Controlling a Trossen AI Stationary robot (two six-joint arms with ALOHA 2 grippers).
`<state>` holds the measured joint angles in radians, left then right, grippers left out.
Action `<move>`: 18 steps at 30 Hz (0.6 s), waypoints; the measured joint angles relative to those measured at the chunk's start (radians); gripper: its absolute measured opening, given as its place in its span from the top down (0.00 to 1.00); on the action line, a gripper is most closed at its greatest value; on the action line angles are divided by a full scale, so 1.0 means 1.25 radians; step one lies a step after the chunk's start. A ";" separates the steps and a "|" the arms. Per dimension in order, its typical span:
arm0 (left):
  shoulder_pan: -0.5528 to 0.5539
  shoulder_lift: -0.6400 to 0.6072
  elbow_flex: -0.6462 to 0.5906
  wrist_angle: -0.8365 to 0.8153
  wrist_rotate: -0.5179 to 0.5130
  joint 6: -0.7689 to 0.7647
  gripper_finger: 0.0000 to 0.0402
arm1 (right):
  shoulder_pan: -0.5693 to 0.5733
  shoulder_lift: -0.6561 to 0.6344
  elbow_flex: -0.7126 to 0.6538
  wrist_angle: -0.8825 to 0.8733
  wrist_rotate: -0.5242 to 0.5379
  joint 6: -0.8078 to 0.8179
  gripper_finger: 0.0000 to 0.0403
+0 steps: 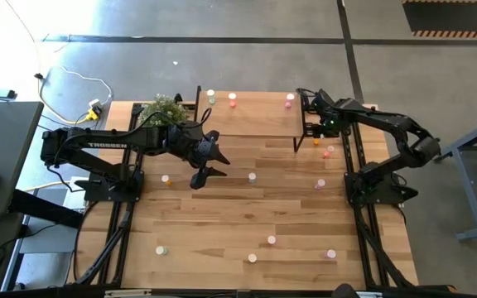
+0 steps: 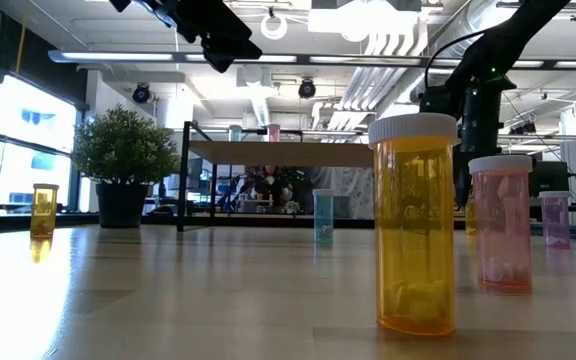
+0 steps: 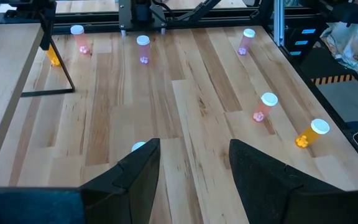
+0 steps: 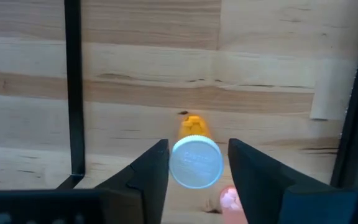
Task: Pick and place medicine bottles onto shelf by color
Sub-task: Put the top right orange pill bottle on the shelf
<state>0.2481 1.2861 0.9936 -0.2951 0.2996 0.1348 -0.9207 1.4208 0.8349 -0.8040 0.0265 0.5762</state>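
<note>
Orange bottle (image 4: 194, 158) stands capped between the right gripper (image 4: 196, 163) fingers beside the shelf (image 1: 255, 113) leg, fingers closing but grip unconfirmed; judged best to seat squarely below the cap, then lift vertically; left gripper (image 3: 191, 171) fingers parted, empty.

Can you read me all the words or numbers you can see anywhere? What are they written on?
"TROSSEN": in pale letters on the left arm, seen from above.
Medicine bottles, such as the big orange bottle up close: no label or words show on them.
Shelf: no writing shows.
Nothing else can be read.
</note>
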 joint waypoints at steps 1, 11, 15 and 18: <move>0.000 0.000 0.000 0.000 0.000 0.000 0.54 | 0.000 0.000 0.000 0.000 0.000 0.000 0.64; 0.000 0.000 0.000 0.000 0.000 0.000 0.54 | 0.000 0.000 0.000 -0.002 0.016 -0.013 0.71; 0.000 0.000 0.000 0.000 0.000 0.000 0.54 | 0.000 -0.006 0.000 -0.012 0.017 -0.035 0.71; 0.000 0.000 0.000 0.000 0.000 0.000 0.54 | 0.000 -0.022 0.004 -0.018 0.017 -0.047 0.71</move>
<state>0.2480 1.2861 0.9936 -0.2951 0.2998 0.1345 -0.9207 1.3930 0.8403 -0.8265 0.0476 0.5175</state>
